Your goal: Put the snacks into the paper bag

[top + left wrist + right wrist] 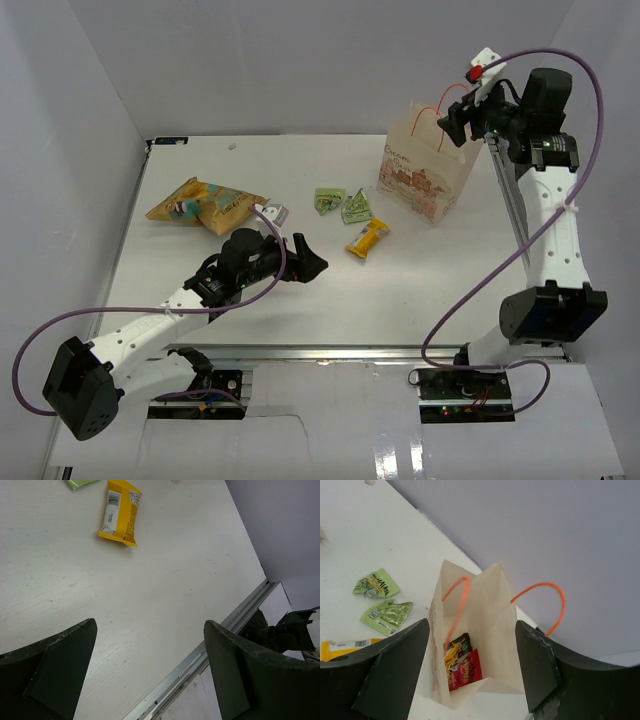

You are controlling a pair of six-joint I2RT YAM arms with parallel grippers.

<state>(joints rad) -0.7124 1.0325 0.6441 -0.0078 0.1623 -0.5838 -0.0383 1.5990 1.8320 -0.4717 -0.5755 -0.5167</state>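
Note:
The cream paper bag [425, 170] with orange handles stands upright at the back right. My right gripper [455, 118] hovers open and empty right above its mouth. Looking down from the right wrist, the bag [492, 610] holds a dark candy bar [456, 647] and a red packet [467, 672]. Two green packets [342, 203] and a yellow bar [367, 238] lie left of the bag. The large yellow-orange chip bag [205, 203] lies at the back left. My left gripper [312, 267] is open and empty well above the table, near the yellow bar [120, 512].
A small white scrap [232, 147] lies near the back wall. The table's metal front rail [215, 652] runs just below my left gripper. Grey walls close in the table at left, back and right.

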